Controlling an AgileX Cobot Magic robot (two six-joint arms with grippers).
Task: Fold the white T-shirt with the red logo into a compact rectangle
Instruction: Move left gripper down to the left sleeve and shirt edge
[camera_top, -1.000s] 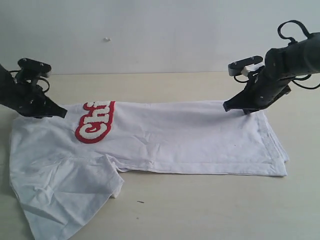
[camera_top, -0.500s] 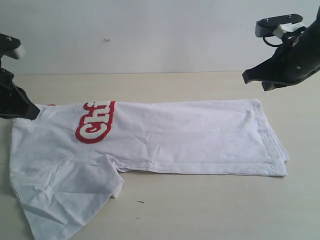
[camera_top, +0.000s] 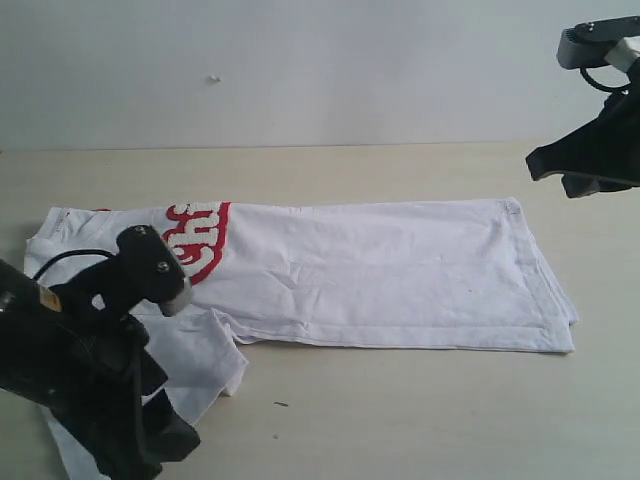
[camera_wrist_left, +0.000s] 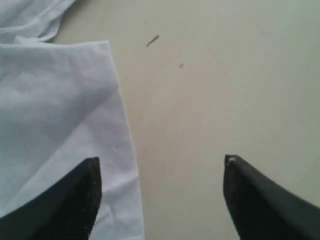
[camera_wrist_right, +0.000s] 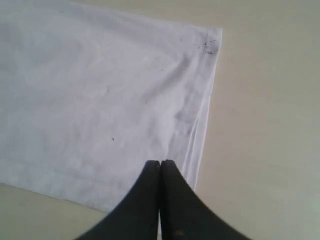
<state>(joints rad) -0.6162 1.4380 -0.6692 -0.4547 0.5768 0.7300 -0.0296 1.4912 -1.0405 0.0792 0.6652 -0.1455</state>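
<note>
Left end effector (camera_wrist_left: 161, 164) lowered, red logo (camera_top: 205, 236) half-hidden

A smooth pale beige tabletop (camera_top: 400, 420) runs back to a plain off-white wall (camera_top: 350, 70) bearing one small pale speck (camera_top: 213, 79), all under soft, even light.

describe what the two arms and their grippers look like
Both arms are matte black. The left arm has a rounded housing, a thin black cable and a small yellowish label. The right arm carries a grey-white block on top. The left gripper and right gripper are black wedges tapering to points.
</note>
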